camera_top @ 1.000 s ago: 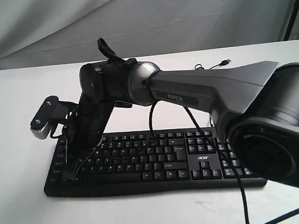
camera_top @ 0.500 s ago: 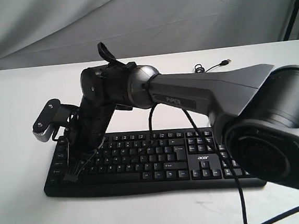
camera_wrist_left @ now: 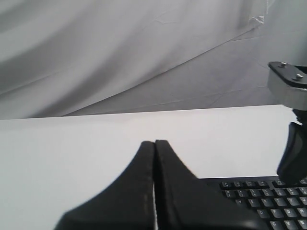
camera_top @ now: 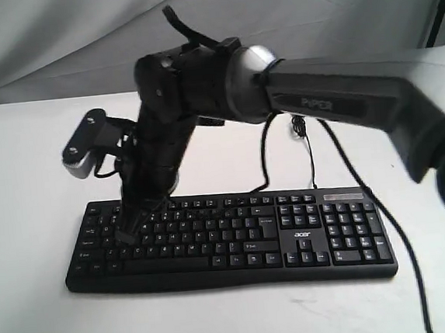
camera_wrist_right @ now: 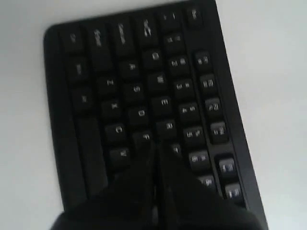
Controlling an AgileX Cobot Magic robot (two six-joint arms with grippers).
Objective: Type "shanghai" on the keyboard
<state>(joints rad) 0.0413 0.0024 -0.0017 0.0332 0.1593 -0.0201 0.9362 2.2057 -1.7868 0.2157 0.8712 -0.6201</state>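
Observation:
The black keyboard (camera_top: 236,235) lies across the white table, number pad to the right. My right arm reaches over from the right, and its gripper (camera_top: 126,236) points down at the left letter keys. In the right wrist view the right gripper (camera_wrist_right: 156,146) is shut with nothing in it, its tip just above the keyboard (camera_wrist_right: 139,96) near the F key; contact cannot be told through the blur. My left gripper (camera_wrist_left: 154,143) is shut and empty over bare table beside the keyboard's (camera_wrist_left: 259,196) corner. It does not show in the exterior view.
A black cable (camera_top: 369,196) from the right arm hangs past the number pad toward the front right. A thinner cable (camera_top: 311,155) runs back from the keyboard. A grey cloth backdrop (camera_top: 56,41) closes off the far table edge. The right wrist camera (camera_top: 86,143) juts left.
The right arm has swung up and away from the camera. Its gripper has lifted from the keyboard's lower-left keys and moved right and back, now over a higher row.

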